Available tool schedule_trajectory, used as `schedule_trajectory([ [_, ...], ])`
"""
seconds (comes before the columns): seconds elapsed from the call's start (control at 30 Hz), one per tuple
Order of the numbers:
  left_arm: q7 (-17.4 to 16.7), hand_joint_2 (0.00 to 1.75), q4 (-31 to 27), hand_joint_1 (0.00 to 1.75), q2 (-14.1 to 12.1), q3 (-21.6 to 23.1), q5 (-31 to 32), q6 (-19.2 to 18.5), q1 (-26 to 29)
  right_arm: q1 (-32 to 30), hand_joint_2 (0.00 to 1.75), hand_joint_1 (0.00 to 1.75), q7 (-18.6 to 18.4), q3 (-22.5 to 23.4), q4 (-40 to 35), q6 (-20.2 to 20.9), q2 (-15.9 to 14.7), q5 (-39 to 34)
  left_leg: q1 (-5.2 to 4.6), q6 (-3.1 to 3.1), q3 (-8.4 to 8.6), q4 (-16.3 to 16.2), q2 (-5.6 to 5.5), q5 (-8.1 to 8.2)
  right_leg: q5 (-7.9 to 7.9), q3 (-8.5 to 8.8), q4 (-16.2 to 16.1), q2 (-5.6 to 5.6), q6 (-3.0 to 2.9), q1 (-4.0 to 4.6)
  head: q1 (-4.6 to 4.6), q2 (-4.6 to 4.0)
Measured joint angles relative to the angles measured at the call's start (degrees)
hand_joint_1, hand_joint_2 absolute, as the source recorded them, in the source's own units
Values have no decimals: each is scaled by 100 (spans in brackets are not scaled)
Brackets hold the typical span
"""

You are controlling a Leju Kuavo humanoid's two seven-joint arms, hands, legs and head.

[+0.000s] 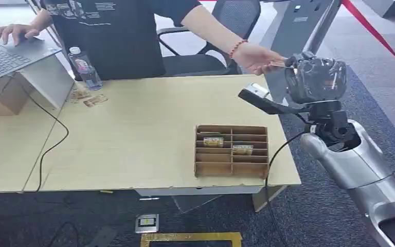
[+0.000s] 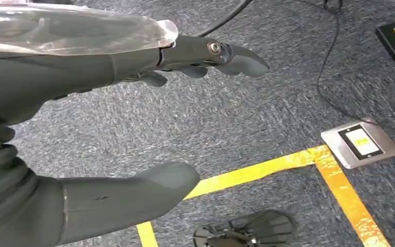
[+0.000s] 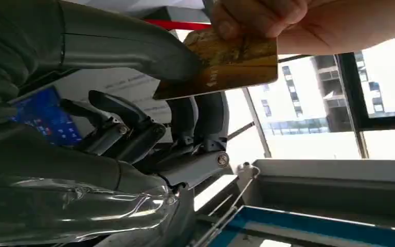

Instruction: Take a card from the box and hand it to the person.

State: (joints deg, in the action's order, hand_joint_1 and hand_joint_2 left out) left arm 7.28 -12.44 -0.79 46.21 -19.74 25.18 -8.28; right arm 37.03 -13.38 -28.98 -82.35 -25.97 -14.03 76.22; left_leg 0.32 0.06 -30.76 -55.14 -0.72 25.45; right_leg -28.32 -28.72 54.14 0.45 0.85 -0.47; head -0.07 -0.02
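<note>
Gold plastic card (image 3: 226,64), upper middle of frame: thin, stiff, light, slick. Right hand (image 3: 149,103) pinches 1 edge; person's hand (image 3: 259,15) grips the opposite edge. Left hand (image 2: 108,128) hangs, fingers spread.

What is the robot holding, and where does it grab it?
Its right hand pinches a gold card by one end; a person's hand grips the other edge.

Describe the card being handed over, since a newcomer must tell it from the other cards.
Start at the wooden table and go past its far right corner to the raised right hand. The golden card sits between that hand and the person's hand, held in the air, while other cards lie in the divided box.
</note>
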Motion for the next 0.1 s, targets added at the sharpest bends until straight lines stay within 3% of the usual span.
schedule_trajectory([
  [0.07,-2,175,0,0,2,4,11,-2,-2,167,175,175,24,-131,381,255,165,76,0,-1,0,0,1,0,0,-2,1,4,0,0,0,0],
  [0.1,-2,175,0,0,2,7,15,-4,-9,256,175,152,100,-201,593,452,248,46,1,-1,1,0,1,0,0,-2,1,4,0,1,0,0],
])
